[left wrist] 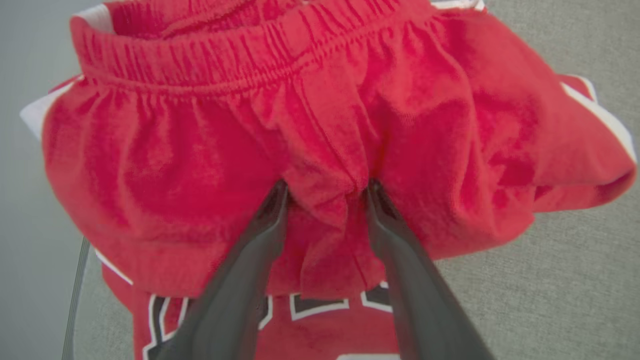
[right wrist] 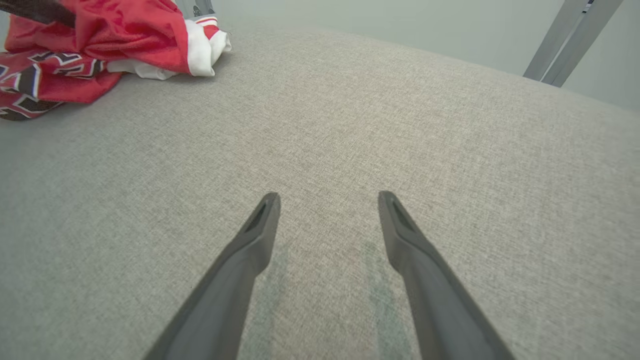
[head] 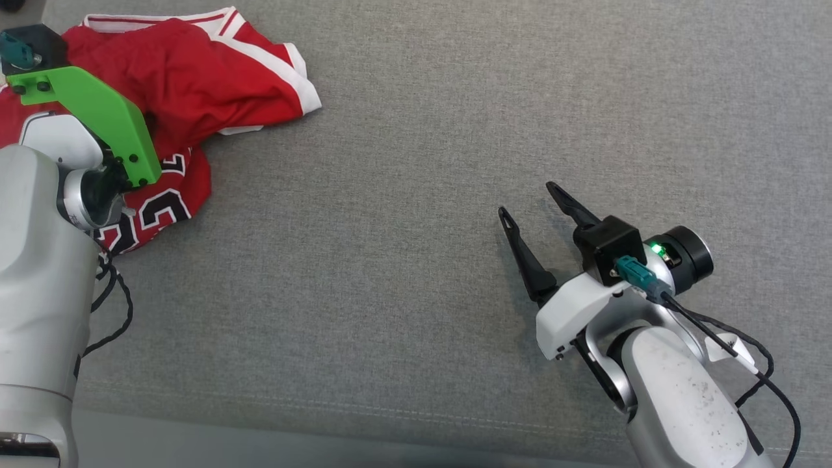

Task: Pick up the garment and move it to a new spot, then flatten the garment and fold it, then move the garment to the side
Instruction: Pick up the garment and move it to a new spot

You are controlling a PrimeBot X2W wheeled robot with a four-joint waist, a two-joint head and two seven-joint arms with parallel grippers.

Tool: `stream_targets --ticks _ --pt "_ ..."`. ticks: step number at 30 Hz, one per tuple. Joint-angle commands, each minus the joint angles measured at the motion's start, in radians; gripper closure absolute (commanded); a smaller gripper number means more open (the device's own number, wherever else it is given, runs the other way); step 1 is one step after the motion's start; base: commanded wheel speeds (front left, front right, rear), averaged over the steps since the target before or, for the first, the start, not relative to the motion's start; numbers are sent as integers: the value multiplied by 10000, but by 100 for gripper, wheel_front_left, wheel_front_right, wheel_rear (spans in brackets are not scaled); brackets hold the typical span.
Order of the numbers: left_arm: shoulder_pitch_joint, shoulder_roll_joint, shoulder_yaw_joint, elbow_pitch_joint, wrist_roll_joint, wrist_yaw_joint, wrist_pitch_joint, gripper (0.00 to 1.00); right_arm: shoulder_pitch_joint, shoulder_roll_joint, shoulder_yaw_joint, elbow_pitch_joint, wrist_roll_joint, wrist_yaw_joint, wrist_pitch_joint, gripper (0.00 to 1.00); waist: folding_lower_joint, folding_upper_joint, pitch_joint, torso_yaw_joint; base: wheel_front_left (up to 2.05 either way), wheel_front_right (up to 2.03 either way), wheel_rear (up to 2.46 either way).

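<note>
The garment (head: 195,84) is a red jersey with white trim and black-and-white numbers, lying crumpled at the far left of the grey fabric surface (head: 416,260). In the left wrist view the garment (left wrist: 200,165) shows its gathered waistband, and my left gripper (left wrist: 325,187) has its fingertips pressed down into the cloth. Its jaws stand apart with a raised fold of red fabric between them. In the head view a green bracket (head: 97,110) on the left wrist hides those fingers. My right gripper (head: 528,199) hovers open over bare surface at the right, far from the garment (right wrist: 125,30).
The grey surface has a stitched front edge (head: 325,406) near the bottom of the head view. Metal frame legs (right wrist: 565,45) stand beyond the far edge in the right wrist view. My right gripper (right wrist: 327,197) has wide bare fabric all around it.
</note>
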Motion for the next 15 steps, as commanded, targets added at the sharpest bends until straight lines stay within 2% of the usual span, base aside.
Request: stream_targets --ticks 1,7,15 --pt "-117 27 -10 15 36 47 -64 100 -108 -32 -12 -8 49 -3 -64 0 -1 0 106 -129 0 0 0" --pt "-46 -23 -50 156 86 -82 -692 100 -58 -31 91 286 269 -3 -216 0 -1 0 -350 -219 0 0 0" --pt "-399 -218 -227 -170 347 -199 -1872 100 373 -32 105 785 871 -3 -568 0 -1 0 -1629 -577 0 0 0"
